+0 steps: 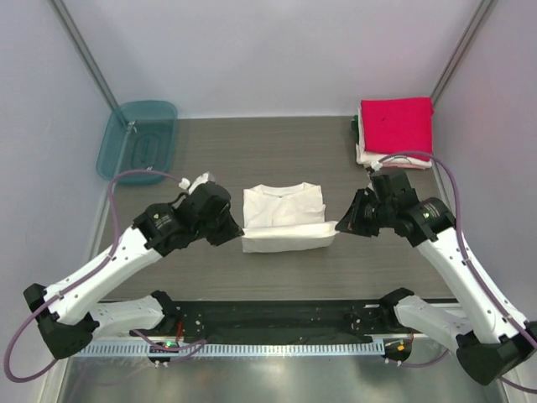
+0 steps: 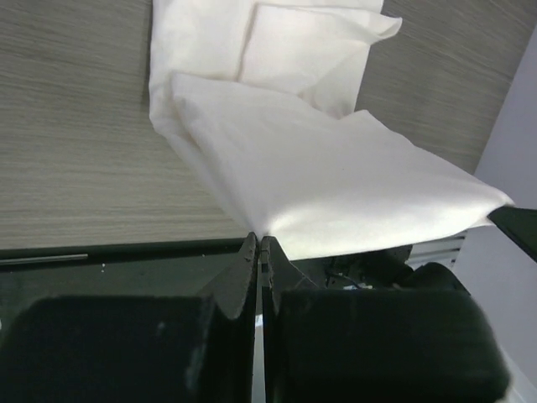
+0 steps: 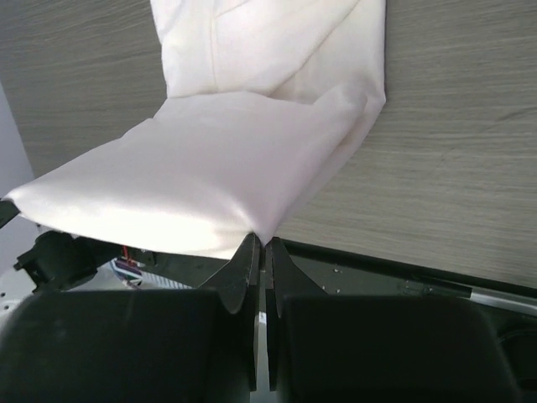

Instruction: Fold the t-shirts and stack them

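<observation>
White t-shirt (image 1: 283, 210) at centre of surface (image 1: 210, 159), collar toward 12 o'clock, long axis 9-to-3; left fingers (image 2: 242, 273) clenched on its 7 o'clock corner; right fingers (image 3: 242, 273) clenched on its 5 o'clock corner; red t-shirt (image 1: 396, 122) at 1 o'clock.

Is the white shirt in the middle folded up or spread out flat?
Partly folded: the white shirt has sides tucked in, and the left gripper and right gripper pinch its raised near edge.

White arms (image 1: 105, 277), blk joints (image 1: 210, 214), purple cables (image 1: 411, 154)
</observation>
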Tool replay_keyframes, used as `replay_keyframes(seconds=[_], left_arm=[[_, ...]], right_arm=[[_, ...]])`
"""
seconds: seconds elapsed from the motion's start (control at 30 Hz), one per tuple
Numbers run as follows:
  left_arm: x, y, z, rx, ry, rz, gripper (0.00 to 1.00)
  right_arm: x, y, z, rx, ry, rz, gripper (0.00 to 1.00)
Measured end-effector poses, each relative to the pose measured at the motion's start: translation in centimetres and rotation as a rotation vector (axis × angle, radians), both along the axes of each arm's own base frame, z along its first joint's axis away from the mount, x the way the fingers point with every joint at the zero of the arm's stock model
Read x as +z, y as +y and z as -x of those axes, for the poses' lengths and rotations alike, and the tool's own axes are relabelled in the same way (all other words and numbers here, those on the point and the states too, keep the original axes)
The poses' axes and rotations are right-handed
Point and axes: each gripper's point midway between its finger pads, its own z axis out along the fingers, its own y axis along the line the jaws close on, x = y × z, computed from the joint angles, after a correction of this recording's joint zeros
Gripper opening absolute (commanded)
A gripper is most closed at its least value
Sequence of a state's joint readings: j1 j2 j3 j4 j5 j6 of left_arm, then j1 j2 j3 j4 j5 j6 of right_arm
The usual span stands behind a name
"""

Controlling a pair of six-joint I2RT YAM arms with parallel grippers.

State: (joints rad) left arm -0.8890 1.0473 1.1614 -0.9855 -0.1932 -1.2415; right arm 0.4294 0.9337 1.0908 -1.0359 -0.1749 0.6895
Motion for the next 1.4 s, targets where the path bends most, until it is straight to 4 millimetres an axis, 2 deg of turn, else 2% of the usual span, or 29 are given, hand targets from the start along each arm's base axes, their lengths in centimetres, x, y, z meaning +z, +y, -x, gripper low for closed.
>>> replay_keyframes(seconds=[0.23, 0.57, 0.97, 1.4], left_arm=[[-1.1, 0.9, -4.1, 0.05, 0.032, -0.077, 0.0], [-0.4, 1.8, -10.2, 0.065, 0.046, -0.075, 0.0], [-2.8, 1.7, -16.1, 0.042, 0.113, -0.069, 0.0], [-7.3, 2.0, -22.0, 0.043, 0.186, -0.094, 0.0]], right_arm=[[-1.0, 0.1, -3.5, 0.001, 0.04, 0.117, 0.01], [-0.7, 0.6, -8.6, 0.009, 0.017, 0.171, 0.01], [-3.7, 0.2, -14.0, -0.007, 0.055, 0.191, 0.01], [-7.6, 0.7, -19.7, 0.001, 0.1, 0.201, 0.01]])
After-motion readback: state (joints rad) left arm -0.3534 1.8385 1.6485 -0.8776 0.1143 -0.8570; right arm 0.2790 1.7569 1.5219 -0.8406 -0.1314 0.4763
